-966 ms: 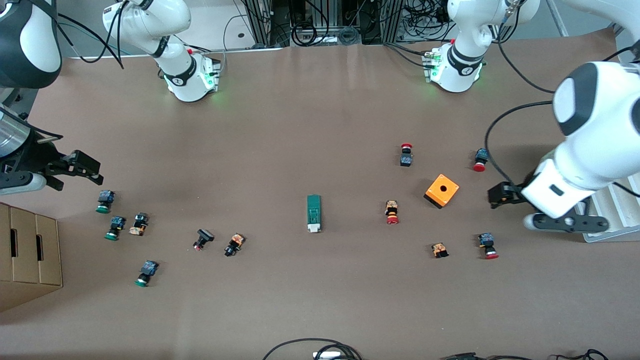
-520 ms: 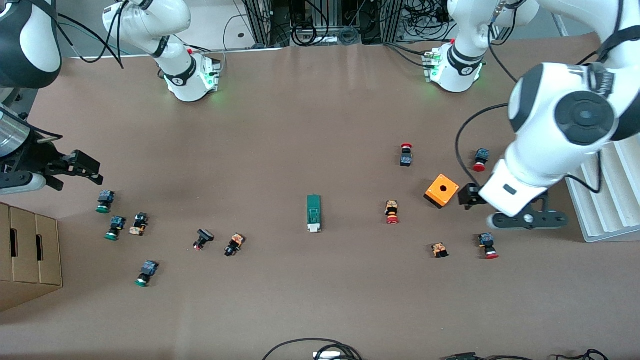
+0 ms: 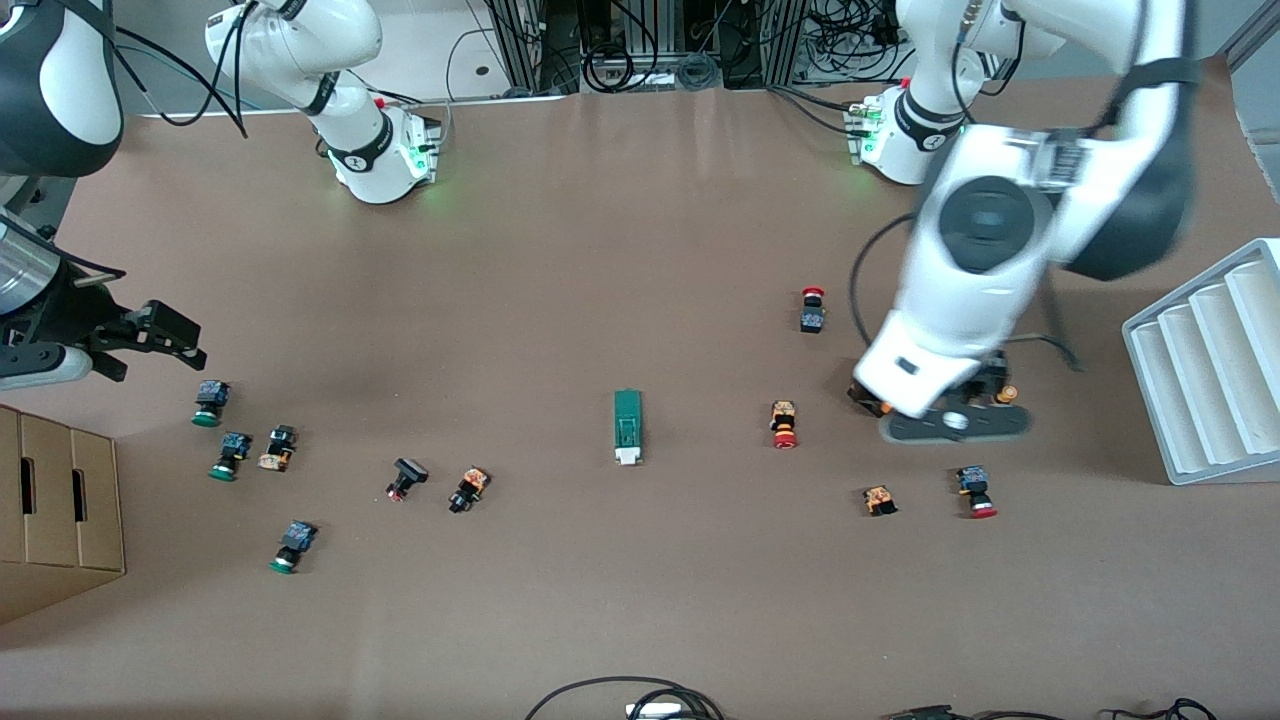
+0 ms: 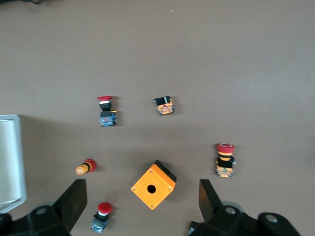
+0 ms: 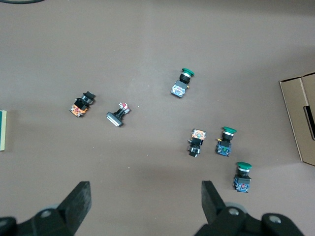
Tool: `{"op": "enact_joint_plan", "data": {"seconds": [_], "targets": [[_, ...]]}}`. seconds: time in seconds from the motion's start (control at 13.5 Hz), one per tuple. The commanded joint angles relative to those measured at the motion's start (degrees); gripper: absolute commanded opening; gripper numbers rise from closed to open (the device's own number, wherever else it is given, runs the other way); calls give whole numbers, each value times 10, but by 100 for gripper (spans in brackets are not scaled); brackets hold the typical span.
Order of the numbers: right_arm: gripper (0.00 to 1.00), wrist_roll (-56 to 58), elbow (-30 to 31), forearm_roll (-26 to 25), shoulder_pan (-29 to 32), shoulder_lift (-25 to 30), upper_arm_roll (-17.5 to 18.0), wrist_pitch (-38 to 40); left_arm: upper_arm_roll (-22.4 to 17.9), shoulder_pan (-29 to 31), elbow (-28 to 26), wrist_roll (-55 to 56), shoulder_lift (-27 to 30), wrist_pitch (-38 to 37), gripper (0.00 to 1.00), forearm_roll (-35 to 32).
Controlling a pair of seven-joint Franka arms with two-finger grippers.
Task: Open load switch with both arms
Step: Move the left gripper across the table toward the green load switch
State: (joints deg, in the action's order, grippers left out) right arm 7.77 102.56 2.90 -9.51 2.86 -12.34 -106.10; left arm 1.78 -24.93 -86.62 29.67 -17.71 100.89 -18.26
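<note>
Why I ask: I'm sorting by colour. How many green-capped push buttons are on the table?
3 green-capped push buttons, all toward the right arm's end of the table: one farthest from the front camera, one slightly nearer, one nearest. The left arm may hide others.

White arms (image 3: 980, 270) — black bands, cables

**Left wrist view: orange box and push buttons under open jaws**

Left gripper (image 4: 142, 206): two black fingers (image 4: 73, 200) spread wide, nothing held. Orange box (image 4: 153, 185), round hole on top: on the brown table (image 4: 221, 59), between the jaws, nearer one finger. Red-capped button (image 4: 102, 214): just beside the box, close to the other finger. Orange-and-red piece (image 4: 85, 167), lying flat: ahead of that finger. Red-capped button on blue base (image 4: 106, 110) and small orange-black block (image 4: 164, 105): well ahead of the jaws. Red-capped button with orange base (image 4: 225, 159): ahead of the finger nearer the box. White tray (image 4: 10, 157): at the frame edge, outside the jaws.
</note>
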Motion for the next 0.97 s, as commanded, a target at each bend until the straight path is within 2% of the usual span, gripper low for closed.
{"op": "enact_joint_plan", "data": {"seconds": [0.0,0.3,0.45,0.74,0.89], "targets": [[100,-4,-12,-8,1,-7,0,-1,-9,-62,-55,100,29,15,100,-55],[100,-4,-12,-8,1,-7,0,-1,-2,-110,-72,125,84,14,100,-52],[100,-4,-12,-8,1,-7,0,-1,0,-152,-83,188,92,32,100,-60],[100,-4,-12,-8,1,-7,0,-1,0,-205,-102,368,85,133,100,-96],[100,-4,-12,-8,1,-7,0,-1,25,-210,-114,438,76,191,100,-133]]}}
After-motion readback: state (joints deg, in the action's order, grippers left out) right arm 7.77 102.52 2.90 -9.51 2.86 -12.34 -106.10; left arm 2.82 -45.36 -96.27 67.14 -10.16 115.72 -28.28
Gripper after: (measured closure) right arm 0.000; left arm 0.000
